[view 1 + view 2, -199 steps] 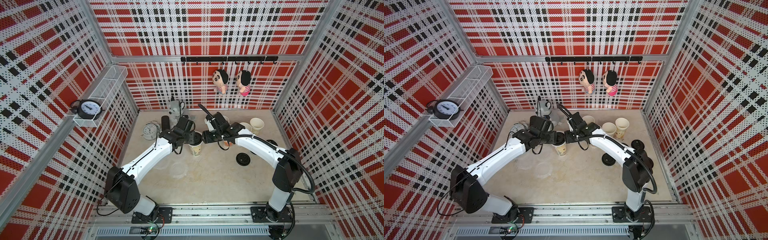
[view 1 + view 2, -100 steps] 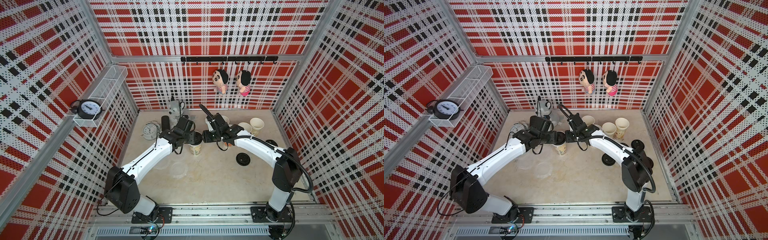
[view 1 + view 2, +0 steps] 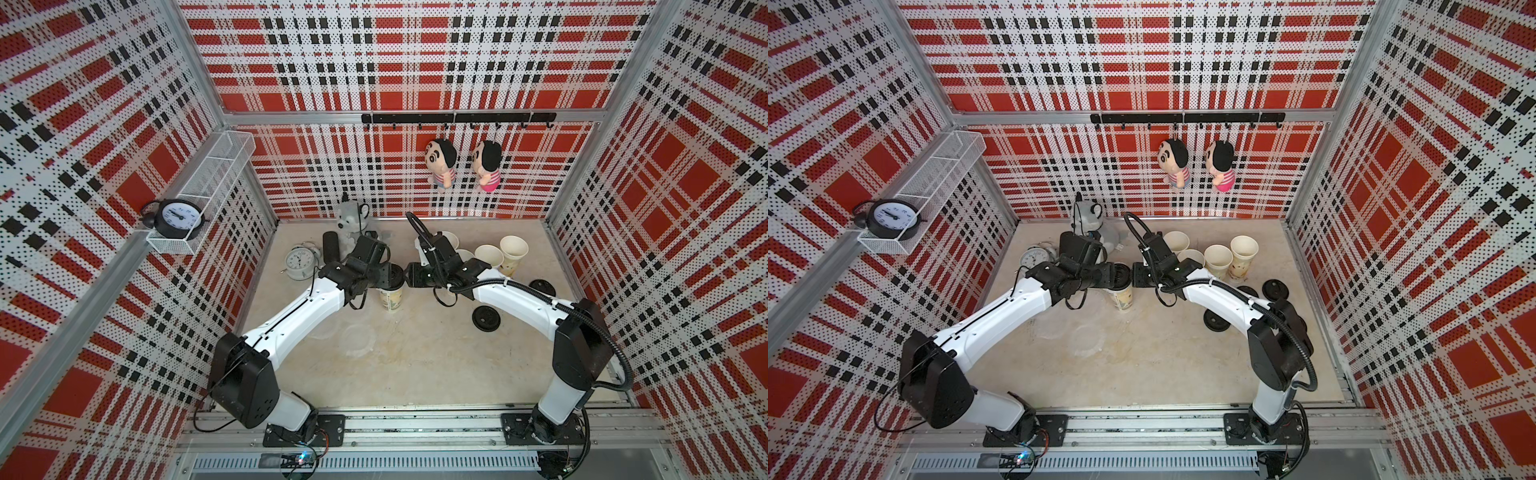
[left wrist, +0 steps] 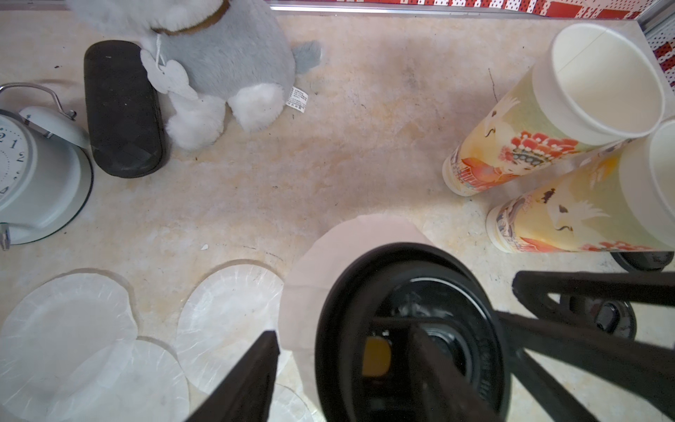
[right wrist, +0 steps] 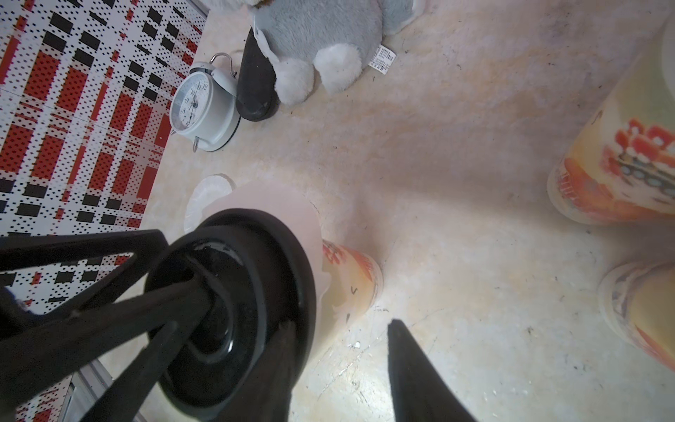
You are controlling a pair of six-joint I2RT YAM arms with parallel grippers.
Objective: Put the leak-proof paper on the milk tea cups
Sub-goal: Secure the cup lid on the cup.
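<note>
A thin, translucent whitish round sheet of leak-proof paper (image 4: 328, 248) lies over the mouth of the tall white printed paper milk tea cup (image 3: 390, 300) at the middle of the beige tabletop (image 3: 415, 365). A black round plastic lid (image 4: 365, 285) sits on top, so the sheet is trapped between rim and lid as a seal.

The 2 arms meet over this cup from opposite sides, probably to press the lid evenly and keep the tall cup from tipping. The left gripper (image 4: 343, 330) has its jaws about half apart, 1 finger across the lid and 1 outside it by the paper's overhang, gripping nothing. The right gripper (image 5: 339, 323) has its jaws part open, 1 finger at the lid's rim and 1 clear of it over the table, not clamping it.

Spare sheets (image 4: 226, 310) lie on the left arm's side. 4 uncovered cups (image 3: 1218, 257) and loose black lids (image 3: 485, 318) are on the right arm's side.

Against the views from 1 second earlier, the cup, the lid and the left arm sit unchanged, and only the right wrist looks slightly re-angled
</note>
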